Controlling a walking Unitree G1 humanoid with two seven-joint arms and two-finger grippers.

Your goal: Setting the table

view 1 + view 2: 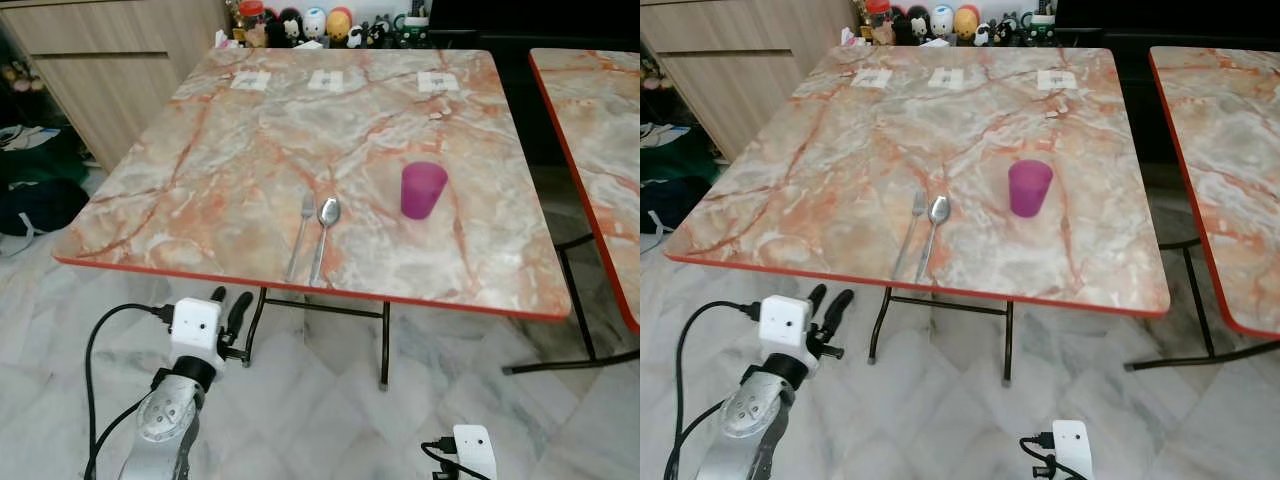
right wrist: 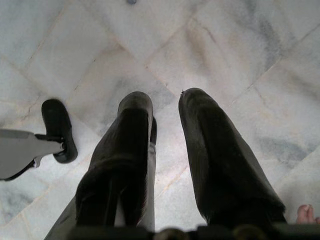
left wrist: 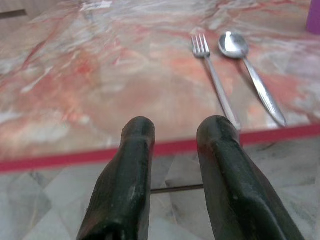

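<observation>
Head view: I see fork (image 1: 301, 234) and spoon (image 1: 324, 232) side by side near tabletop (image 1: 200, 180) front edge, purple cup (image 1: 423, 189) right of them. Left wrist: left gripper (image 3: 172, 131) fingers slightly apart, empty, just off the edge. Right wrist: right gripper (image 2: 162, 102) fingers narrowly apart over floor (image 2: 225, 45).

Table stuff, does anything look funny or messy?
Nothing stands out. The fork and spoon lie neatly side by side near the table's front edge, and the purple cup stands upright to their right, with nothing spilled.
</observation>
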